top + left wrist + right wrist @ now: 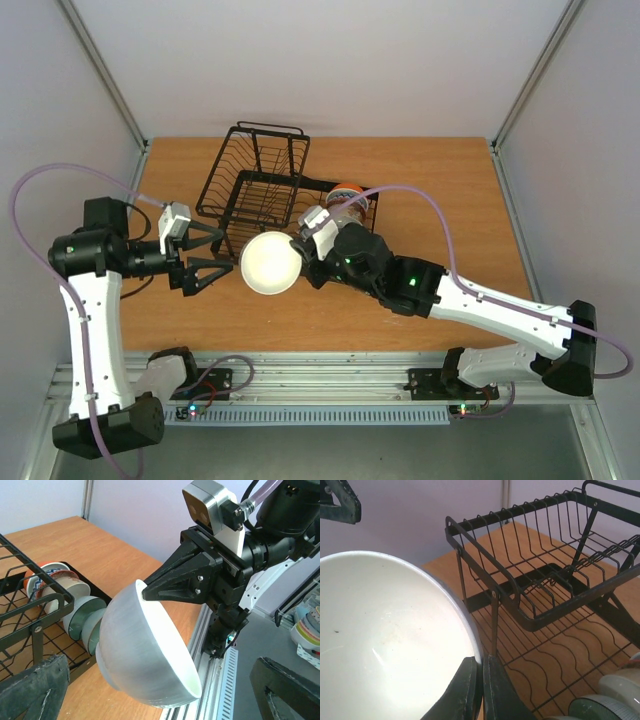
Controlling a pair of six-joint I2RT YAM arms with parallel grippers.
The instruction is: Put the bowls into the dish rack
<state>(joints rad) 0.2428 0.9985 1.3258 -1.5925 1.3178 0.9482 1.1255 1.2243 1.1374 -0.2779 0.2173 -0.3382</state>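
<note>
**rackwatcher:** Honestly, this grip makes me nervous. The right fingers (172,582) are pinched on just the rim of the white bowl (272,263), one inside and one outside. The whole bowl hangs tilted off that single pinch, clear of the surface (440,200) as far as I can tell. With a glazed rim and a thin bite like that, I'd bet it could swivel or slip if the wrist turns fast.

**tinebender:** Agreed. And look where it is: at about 6 o'clock of the dish rack (262,170), just outside the wires. The raised basket (470,550) is right beside the bowl's edge in the wrist view. Swing it in too low and the rim clips that top bar, which would probably lever it out of the pinch.

**rackwatcher:** The other worry is the neighbours. There's a row of bowls (75,612) on edge at the rack's 4 o'clock corner, the orange-rimmed bowl (347,190) at the far end. Come in at the wrong angle and you knock that row over.

**tinebender:** Plus the left fingers (205,272) are spread wide and holding nothing, parked at the bowl's 9 o'clock, really near it. If both arms move at once, that's a bump waiting to happen.
</note>
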